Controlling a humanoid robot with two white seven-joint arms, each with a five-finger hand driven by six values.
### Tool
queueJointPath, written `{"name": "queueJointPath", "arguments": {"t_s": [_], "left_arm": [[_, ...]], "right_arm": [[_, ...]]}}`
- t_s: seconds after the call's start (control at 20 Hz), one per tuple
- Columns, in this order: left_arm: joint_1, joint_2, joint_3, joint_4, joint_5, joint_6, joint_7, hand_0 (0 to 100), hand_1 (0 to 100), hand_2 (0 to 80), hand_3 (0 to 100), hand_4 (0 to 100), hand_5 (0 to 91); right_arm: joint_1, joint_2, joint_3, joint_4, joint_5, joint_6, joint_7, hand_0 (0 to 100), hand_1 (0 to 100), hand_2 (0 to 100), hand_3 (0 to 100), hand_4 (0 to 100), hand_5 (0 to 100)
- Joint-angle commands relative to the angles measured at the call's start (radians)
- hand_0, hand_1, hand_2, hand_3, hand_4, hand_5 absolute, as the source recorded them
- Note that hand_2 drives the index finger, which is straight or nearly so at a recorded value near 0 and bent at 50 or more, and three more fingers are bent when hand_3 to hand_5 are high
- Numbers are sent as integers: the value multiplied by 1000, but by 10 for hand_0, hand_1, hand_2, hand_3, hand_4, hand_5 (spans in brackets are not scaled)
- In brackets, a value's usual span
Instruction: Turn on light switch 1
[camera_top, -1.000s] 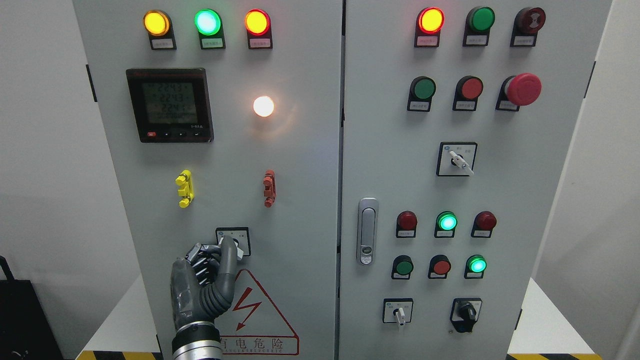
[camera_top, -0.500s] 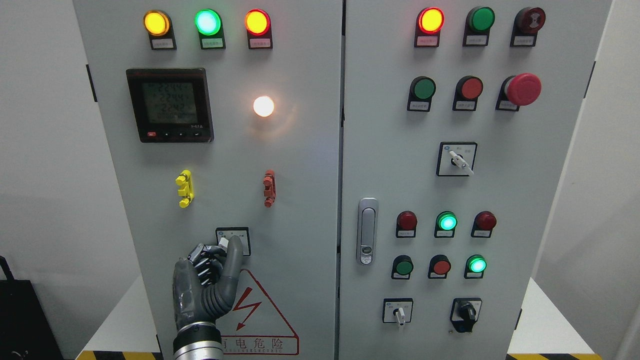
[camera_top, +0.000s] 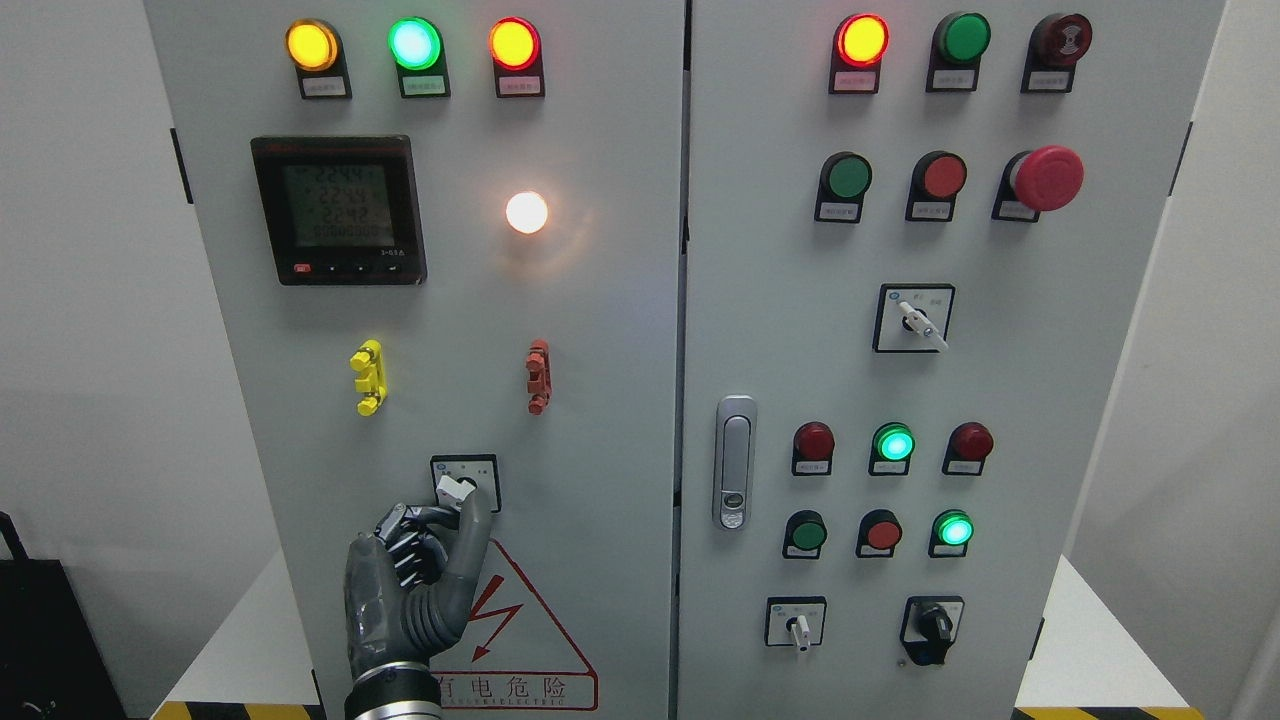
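Note:
On the left cabinet door, low down, sits a small rotary switch (camera_top: 465, 483) in a black-framed plate, its white knob (camera_top: 455, 488) pointing up and to the left. My left hand (camera_top: 452, 512) is just below it, fingers curled and holding nothing. The thumb (camera_top: 477, 510) reaches up beside the knob's lower right. I cannot tell whether the thumb touches the knob. A round white lamp (camera_top: 526, 212) glows higher on the same door. My right hand is out of view.
Yellow (camera_top: 368, 377) and red (camera_top: 538, 375) clips sit above the switch, a digital meter (camera_top: 338, 210) higher up. A red warning triangle (camera_top: 515, 620) lies under my hand. The right door carries a handle (camera_top: 735, 462), several buttons, lamps and selector switches.
My left hand has shifted slightly at the switch, uncovering the white knob, which now points up-left. The lamp glows in every frame.

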Motion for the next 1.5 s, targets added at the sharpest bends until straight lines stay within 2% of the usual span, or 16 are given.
{"name": "queueJointPath", "arguments": {"t_s": [0.0, 0.25, 0.5, 0.65, 0.75, 0.85, 0.95, 1.15, 1.2, 1.3, 1.35, 1.45], "left_arm": [[50, 8, 0, -4, -3, -54, 2, 4, 422, 617, 1000, 988, 857], [169, 23, 0, -16, -17, -172, 2, 0, 415, 620, 1000, 990, 855], [437, 63, 18, 37, -23, -490, 1, 0, 405, 624, 1000, 986, 857], [565, 104, 56, 172, -14, -625, -1, 11, 379, 616, 1000, 984, 866], [609, 124, 75, 288, 27, -657, -16, 17, 367, 591, 998, 984, 855], [636, 140, 77, 437, 142, -660, -66, 20, 363, 561, 975, 983, 837], [645, 144, 78, 621, 204, -682, -142, 26, 363, 513, 932, 965, 773], [645, 143, 78, 1076, 195, -829, -281, 35, 364, 436, 820, 872, 645], [643, 143, 77, 1162, 193, -834, -309, 31, 371, 407, 769, 837, 568], [639, 140, 74, 1314, 193, -829, -347, 27, 383, 366, 697, 784, 470], [636, 137, 70, 1380, 189, -823, -352, 26, 385, 347, 672, 764, 430], [634, 135, 63, 1470, 158, -817, -348, 5, 385, 285, 591, 686, 289]], "right_arm": [[0, 0, 0, 0, 0, -1, 0, 54, 0, 0, 0, 0, 0], [0, 0, 0, 0, 0, -1, -1, 54, 0, 0, 0, 0, 0], [0, 0, 0, 0, 0, -1, -1, 54, 0, 0, 0, 0, 0], [0, 0, 0, 0, -1, -1, 0, 54, 0, 0, 0, 0, 0], [0, 0, 0, 0, 0, -1, -1, 54, 0, 0, 0, 0, 0], [0, 0, 0, 0, 0, -1, 0, 54, 0, 0, 0, 0, 0], [0, 0, 0, 0, 0, -1, -1, 54, 0, 0, 0, 0, 0], [0, 0, 0, 0, 0, -1, -1, 54, 0, 0, 0, 0, 0], [0, 0, 0, 0, 0, -1, 0, 54, 0, 0, 0, 0, 0], [0, 0, 0, 0, 0, -1, -1, 54, 0, 0, 0, 0, 0], [0, 0, 0, 0, 0, -1, -1, 54, 0, 0, 0, 0, 0], [0, 0, 0, 0, 0, -1, -1, 54, 0, 0, 0, 0, 0]]}}
